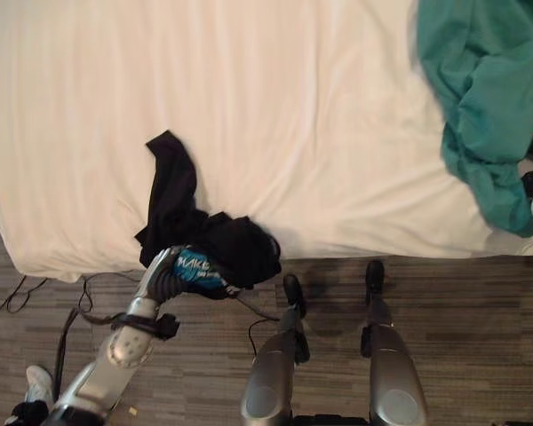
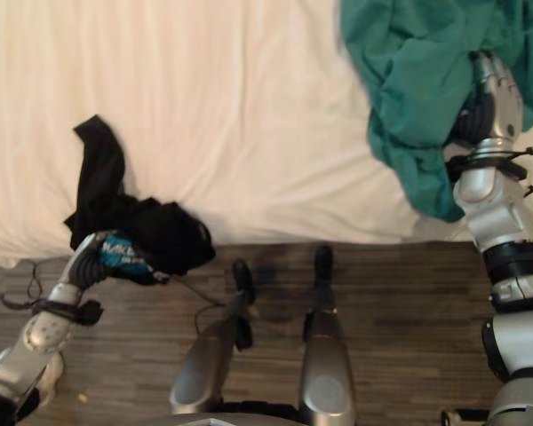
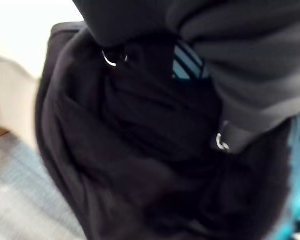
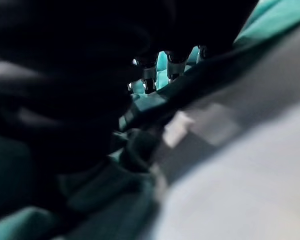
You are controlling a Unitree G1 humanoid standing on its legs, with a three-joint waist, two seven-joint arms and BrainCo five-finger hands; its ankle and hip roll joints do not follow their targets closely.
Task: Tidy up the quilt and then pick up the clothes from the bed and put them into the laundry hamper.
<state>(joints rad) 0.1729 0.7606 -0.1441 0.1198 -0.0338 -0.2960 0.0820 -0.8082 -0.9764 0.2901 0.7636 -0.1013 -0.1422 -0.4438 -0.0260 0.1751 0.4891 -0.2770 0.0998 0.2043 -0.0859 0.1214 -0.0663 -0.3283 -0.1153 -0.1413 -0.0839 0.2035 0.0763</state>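
left hand [image 1: 188,269] is down at the near edge of the bed [image 1: 275,106], buried in the black garment [image 1: 222,244], and a blue-and-white printed patch sits right over it. are the fingers curled round the cloth or just pushed into it? can't tell: the wrist view is all dark folds with two small metal rings, and the fingers are hidden. part of the garment hangs over the mattress edge toward the floor [image 1: 462,311], with a long strip trailing back up across the white sheet.

over on the other side, the right hand [image 2: 489,93] is up against the teal quilt [image 2: 426,80], which lies bunched at the far right corner and spills over the bed's edge. its wrist view catches a row of dark fingertips with teal cloth beyond them, but whether they pinch it or only rest there, can't tell.

so both jobs look live at once, and the quilt is plainly not tidy yet. next move calls for a sure hold on the black garment, then a clean lift clear of the edge so the trailing strip comes too. watch for that strip snagging or slipping loose.
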